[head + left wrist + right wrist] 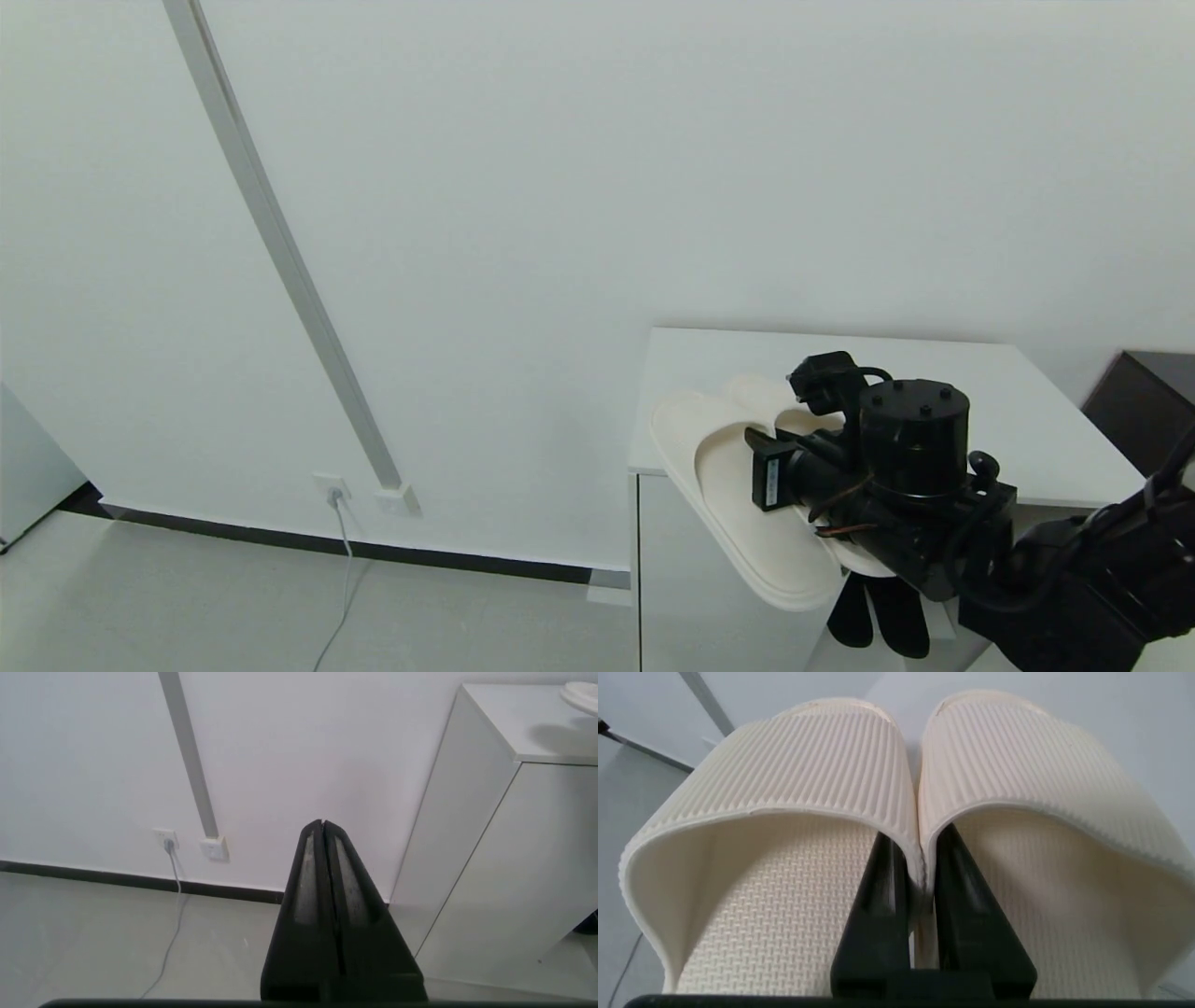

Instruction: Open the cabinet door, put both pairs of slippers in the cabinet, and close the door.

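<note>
The right gripper (794, 523) holds a pair of cream slippers (738, 485) side by side. Its two black fingers (878, 905) go inside the slippers, one in each. The jaws are squeezed on the two inner walls where the slippers touch. The slippers hang in the air at the near left corner of the white cabinet (934, 373). Their far ends are over the cabinet top. Their near ends stick out past its front edge and tip down. The cabinet door (681, 569) is open. The left gripper (322, 831) is low down, to the left of the cabinet. Its jaws are pressed together with nothing between them. It points toward the white wall (560, 187). On the wall, a pale strip (271, 233) runs up at a slant. A socket (331, 488) sits low on the wall, and a thin cord (341, 579) drops from it to the grey floor (187, 597). A dark piece of furniture (1139, 401) stands to the right of the cabinet.
</note>
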